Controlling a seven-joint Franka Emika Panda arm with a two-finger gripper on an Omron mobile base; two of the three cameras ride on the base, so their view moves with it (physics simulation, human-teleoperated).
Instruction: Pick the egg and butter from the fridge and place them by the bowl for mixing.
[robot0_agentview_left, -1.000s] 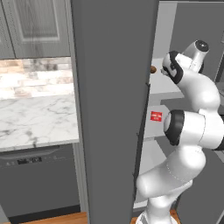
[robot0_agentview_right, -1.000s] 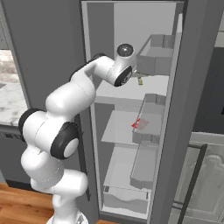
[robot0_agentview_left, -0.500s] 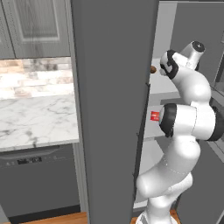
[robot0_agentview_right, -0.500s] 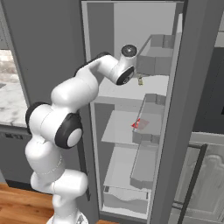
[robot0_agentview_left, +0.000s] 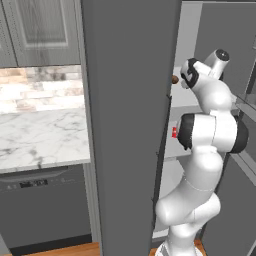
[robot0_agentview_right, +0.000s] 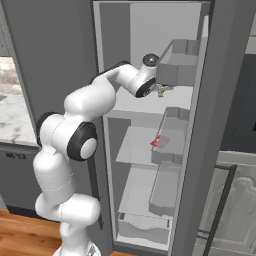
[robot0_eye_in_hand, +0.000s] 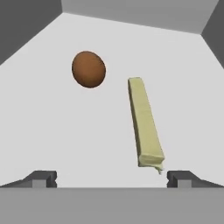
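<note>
My gripper (robot0_eye_in_hand: 111, 179) is open and hangs over a pale shelf inside the fridge (robot0_agentview_right: 150, 30), looking down on it. The brown egg (robot0_eye_in_hand: 89, 69) lies on the shelf ahead and to the left. The pale yellow butter (robot0_eye_in_hand: 145, 122) stick lies lengthwise at centre-right, its near end just inside my right fingertip (robot0_eye_in_hand: 181, 178). Nothing is between the fingers. From the left base the egg (robot0_agentview_left: 174, 79) shows at the shelf edge beside my hand. From the right base a bit of the butter (robot0_agentview_right: 161, 91) peeks out under the hand. The bowl is out of view.
The dark fridge door (robot0_agentview_left: 125, 125) stands open to the right of the arm. A small red packet (robot0_agentview_right: 156, 142) lies on the shelf below. Door bins (robot0_agentview_right: 180, 67) sit close to the right of my hand. A marble counter (robot0_agentview_left: 40, 135) lies to the left.
The hand has moved a little deeper into the fridge over the upper shelf, and the elbow has swung up. The jaws stay open; egg and butter have not moved.
</note>
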